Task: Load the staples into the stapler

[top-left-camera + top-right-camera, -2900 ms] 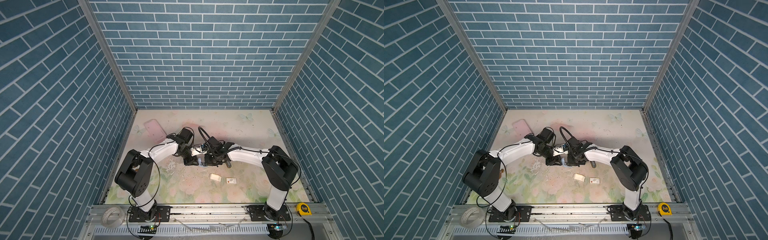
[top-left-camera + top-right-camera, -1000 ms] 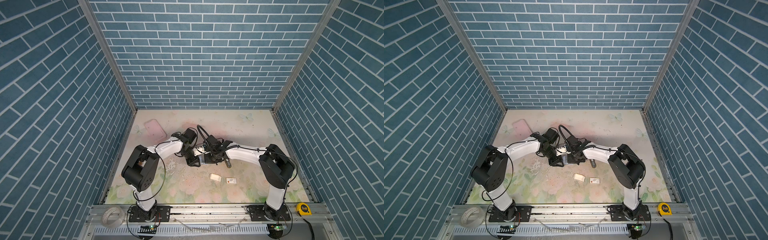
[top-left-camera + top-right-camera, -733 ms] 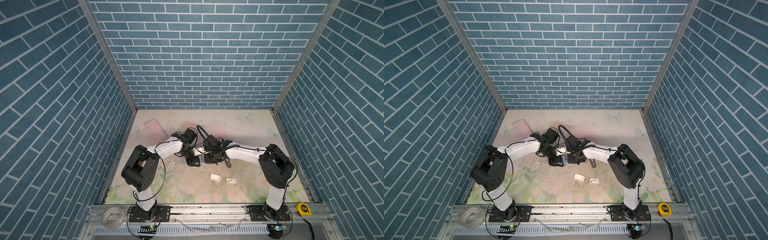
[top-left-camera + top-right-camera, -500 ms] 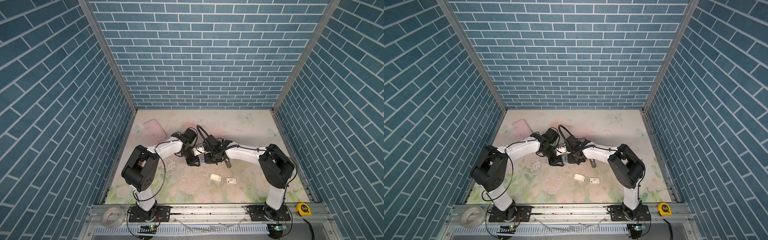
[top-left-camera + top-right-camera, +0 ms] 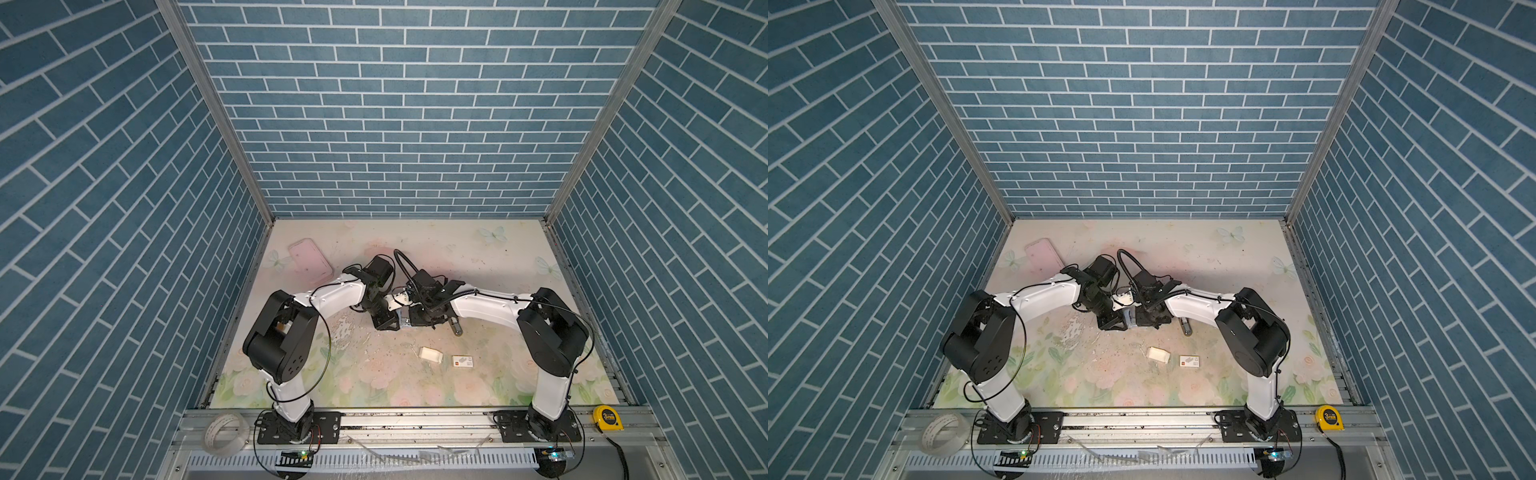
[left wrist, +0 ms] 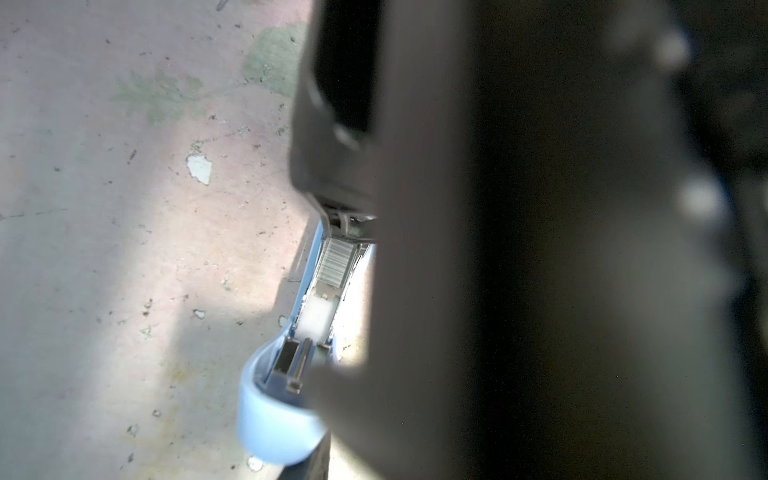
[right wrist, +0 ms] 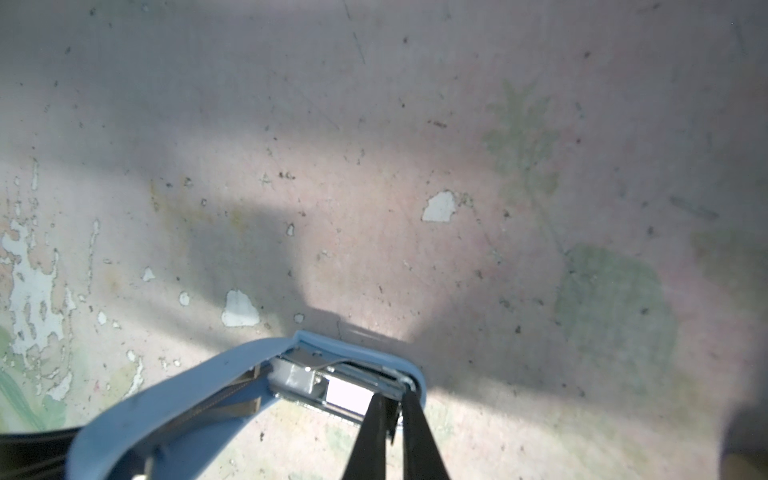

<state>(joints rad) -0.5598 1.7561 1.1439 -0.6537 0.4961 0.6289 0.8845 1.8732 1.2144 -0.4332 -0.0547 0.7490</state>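
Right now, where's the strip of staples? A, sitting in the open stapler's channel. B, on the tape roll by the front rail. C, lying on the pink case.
A: the left wrist view shows the ribbed strip of staples lying in the metal channel of the open light-blue stapler.

I work inside a booth. The back wall (image 5: 382, 124) and both side walls (image 5: 104, 187) carry a blue brick pattern with white joints, and bare metal posts (image 5: 216, 112) run down the corners. My surface (image 5: 1183, 241) is pale, printed with pink flowers, green leaves and butterflies (image 5: 492, 234). Close up, the print is speckled and has flaked away to white patches (image 7: 31, 291). A metal rail (image 5: 415, 424) edges the front. The light is bright, with soft shadows.
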